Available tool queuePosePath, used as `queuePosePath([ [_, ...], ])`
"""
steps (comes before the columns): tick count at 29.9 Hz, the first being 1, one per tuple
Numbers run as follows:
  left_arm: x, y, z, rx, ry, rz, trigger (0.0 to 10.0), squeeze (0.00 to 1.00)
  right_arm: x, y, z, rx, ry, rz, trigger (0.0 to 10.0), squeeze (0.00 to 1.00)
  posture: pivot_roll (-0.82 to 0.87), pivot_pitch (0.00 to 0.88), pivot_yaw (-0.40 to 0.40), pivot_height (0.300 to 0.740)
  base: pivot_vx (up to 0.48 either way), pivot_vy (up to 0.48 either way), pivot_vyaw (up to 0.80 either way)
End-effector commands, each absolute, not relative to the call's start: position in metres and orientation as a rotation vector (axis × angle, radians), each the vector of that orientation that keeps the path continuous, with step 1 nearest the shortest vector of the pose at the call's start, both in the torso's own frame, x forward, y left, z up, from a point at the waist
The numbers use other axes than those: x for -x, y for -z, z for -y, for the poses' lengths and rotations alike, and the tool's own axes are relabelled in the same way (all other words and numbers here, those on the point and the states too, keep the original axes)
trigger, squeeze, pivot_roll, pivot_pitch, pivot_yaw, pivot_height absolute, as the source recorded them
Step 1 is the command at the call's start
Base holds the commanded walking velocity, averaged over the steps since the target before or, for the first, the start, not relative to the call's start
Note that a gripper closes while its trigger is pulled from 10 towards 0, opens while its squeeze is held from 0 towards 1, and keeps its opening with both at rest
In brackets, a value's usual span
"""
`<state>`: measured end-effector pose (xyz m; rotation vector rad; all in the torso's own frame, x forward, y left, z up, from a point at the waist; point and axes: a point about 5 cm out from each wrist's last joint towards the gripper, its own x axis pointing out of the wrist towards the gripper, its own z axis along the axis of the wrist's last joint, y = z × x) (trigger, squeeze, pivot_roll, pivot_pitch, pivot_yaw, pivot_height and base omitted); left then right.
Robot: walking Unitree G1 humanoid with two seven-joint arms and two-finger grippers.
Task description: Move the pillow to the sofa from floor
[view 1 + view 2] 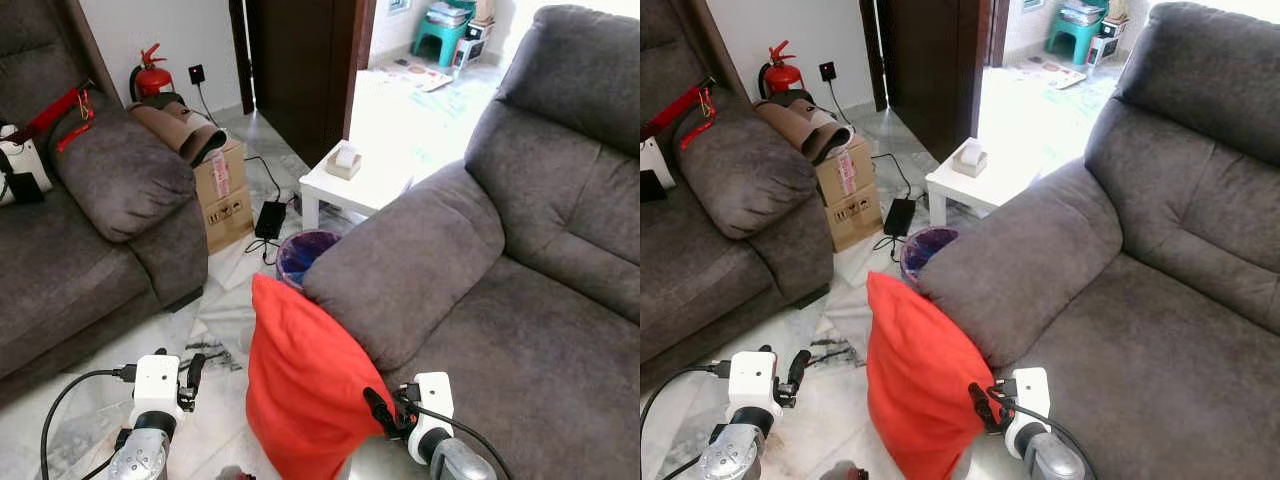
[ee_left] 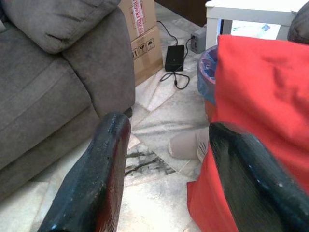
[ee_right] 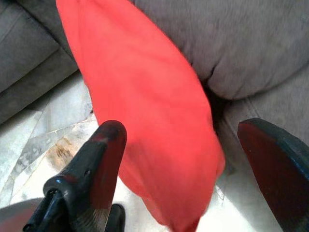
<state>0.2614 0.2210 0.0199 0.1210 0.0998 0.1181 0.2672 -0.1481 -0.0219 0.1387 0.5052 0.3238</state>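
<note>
Red and soft, the pillow [image 1: 305,385] stands tall on the floor [image 1: 215,420], leaning on the sofa [image 1: 520,330] arm. The right gripper [image 3: 188,159] is nearest, spread wide right before it; the left gripper [image 2: 169,164], also wide, sits just beside.

Head high; wrists near pillow [image 3: 154,111]

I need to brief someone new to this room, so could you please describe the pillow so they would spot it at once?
Find the big grey sofa on the robot's right and follow its padded armrest down to the floor. The pillow stands on edge there, leaning against the armrest. It is plain bright red, the only large red thing among grey seats.
</note>
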Motion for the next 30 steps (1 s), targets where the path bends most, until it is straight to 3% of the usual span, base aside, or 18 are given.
queuePosePath([
  [1, -0.257, -0.016, -0.225, -0.108, -0.138, -0.125, 10.0, 0.00, -0.269, 0.021, 0.147, -0.106, -0.344, -0.506, 10.0, 0.00, 0.14, 0.158, 0.000, 0.641, 0.000, 0.000, 0.00],
  [5, -0.254, -0.011, -0.223, -0.107, -0.132, -0.153, 10.0, 0.00, -0.276, 0.014, 0.146, -0.089, -0.369, -0.474, 10.0, 0.00, 0.15, 0.152, -0.001, 0.641, 0.000, 0.000, 0.00],
  [13, -0.216, 0.034, -0.230, -0.122, -0.185, -0.427, 10.0, 0.00, -0.292, -0.002, 0.144, -0.061, -0.388, -0.418, 10.0, 0.00, 0.14, 0.137, -0.007, 0.641, 0.000, 0.000, 0.00],
  [28, -0.218, 0.033, -0.224, -0.120, -0.184, -0.394, 10.0, 0.00, -0.305, -0.014, 0.138, 0.163, -0.516, -0.414, 10.0, 0.00, 0.17, 0.175, -0.018, 0.641, 0.000, 0.000, 0.00],
  [29, -0.217, 0.033, -0.224, -0.120, -0.183, -0.392, 10.0, 0.00, -0.308, -0.017, 0.138, 0.174, -0.521, -0.411, 10.0, 0.42, 0.17, 0.176, -0.020, 0.641, 0.000, 0.000, 0.00],
  [30, -0.217, 0.033, -0.225, -0.120, -0.182, -0.392, 10.0, 0.00, -0.310, -0.018, 0.139, 0.182, -0.519, -0.411, 10.0, 1.00, 0.17, 0.179, -0.021, 0.641, 0.000, 0.000, 0.00],
])
